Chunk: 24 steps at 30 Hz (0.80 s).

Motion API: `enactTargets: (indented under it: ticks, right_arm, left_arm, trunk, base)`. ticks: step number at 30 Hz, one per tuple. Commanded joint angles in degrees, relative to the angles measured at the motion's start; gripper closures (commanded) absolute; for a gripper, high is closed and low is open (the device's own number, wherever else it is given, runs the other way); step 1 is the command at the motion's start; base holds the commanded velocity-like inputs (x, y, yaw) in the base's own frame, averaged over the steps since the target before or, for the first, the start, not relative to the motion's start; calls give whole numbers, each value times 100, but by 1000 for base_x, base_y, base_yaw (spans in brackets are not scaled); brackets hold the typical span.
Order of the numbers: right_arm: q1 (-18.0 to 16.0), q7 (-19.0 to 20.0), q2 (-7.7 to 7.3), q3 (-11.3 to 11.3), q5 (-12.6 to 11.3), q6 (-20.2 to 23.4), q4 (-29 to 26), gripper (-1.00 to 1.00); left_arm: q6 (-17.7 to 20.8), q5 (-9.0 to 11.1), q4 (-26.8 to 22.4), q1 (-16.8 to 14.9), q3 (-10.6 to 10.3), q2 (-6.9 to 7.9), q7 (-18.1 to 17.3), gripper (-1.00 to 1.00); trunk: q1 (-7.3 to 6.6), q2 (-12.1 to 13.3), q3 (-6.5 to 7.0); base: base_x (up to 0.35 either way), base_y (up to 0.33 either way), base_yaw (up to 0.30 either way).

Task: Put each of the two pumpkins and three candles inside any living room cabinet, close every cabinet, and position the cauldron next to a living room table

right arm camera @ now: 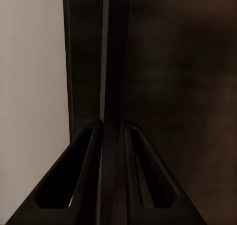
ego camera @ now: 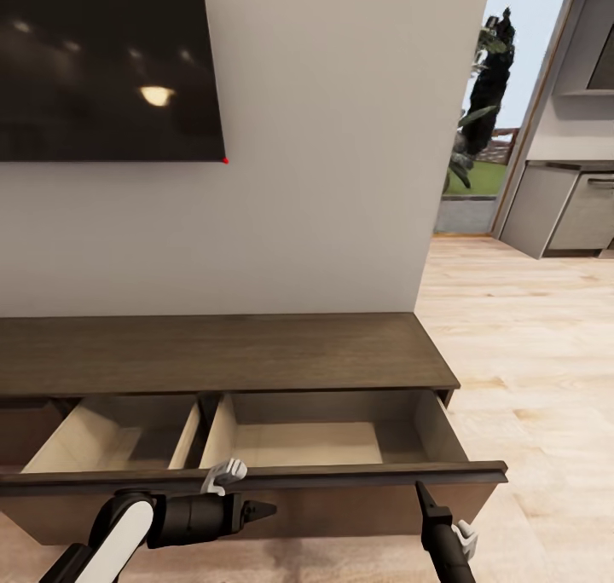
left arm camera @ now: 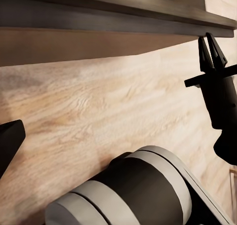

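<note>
The cabinet [ego camera: 222, 353] stands against the pale wall [ego camera: 324, 182], long and low with a dark-brown flat top. Its wide drawer [ego camera: 256, 477] is pulled out toward the robot, showing two pale beige compartments split by a divider [ego camera: 189, 447]; both compartments look bare inside.

The right gripper [ego camera: 421, 491] points up at the drawer's dark front edge near its right end. In the right wrist view its fingers [right arm camera: 74, 185] sit narrow, one on each side of the thin dark edge of the drawer front [right arm camera: 112, 111], closed on it or very nearly so. The open right compartment lies just beyond this gripper, toward the wall.

The left gripper [ego camera: 266, 509] lies horizontally just below the drawer front, pointing sideways toward the right gripper, with a gap between the two. In the head view its tip looks drawn to a narrow point, but only one dark finger [left arm camera: 10, 141] shows at the edge of the left wrist view, so I cannot tell how far it is open. It holds nothing visible. That wrist view also catches the right gripper [left arm camera: 211, 43] pointing up at the drawer's underside, over the wooden floor [left arm camera: 108, 101].

Above the cabinet, a dark screen [ego camera: 107, 63] hangs on the wall. Off past the right gripper, light wooden flooring runs to a doorway [ego camera: 486, 114] with greenery outside.
</note>
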Motion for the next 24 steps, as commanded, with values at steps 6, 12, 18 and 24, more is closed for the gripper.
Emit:
enactTargets:
  ticks: [6,12,18,24]
  right_arm:
    - [0,19,3,35,-4,29,71,100]
    - [0,21,4,35,2,29,68,100]
    - [0,23,2,35,5,29,67,100]
    - [0,24,2,35,5,29,66,100]
  left_arm:
    - [9,-60,0,-4,-5,3,-59,-100]
    - [9,-60,0,-4,-5,3,-59,-100]
    - [9,-60,0,-4,-5,-2,-59,-100]
    - [9,-60,0,-4,-5,2,-59,-100]
  trunk:
    - [-1,-2,-6]
    - [-1,-2,-6]
    - [-1,-2,-6]
    - [-1,-2,-6]
  base:
    - [-45,0,0]
    - [-88,0,0]
    - [-61,0,0]
    - [-92,0,0]
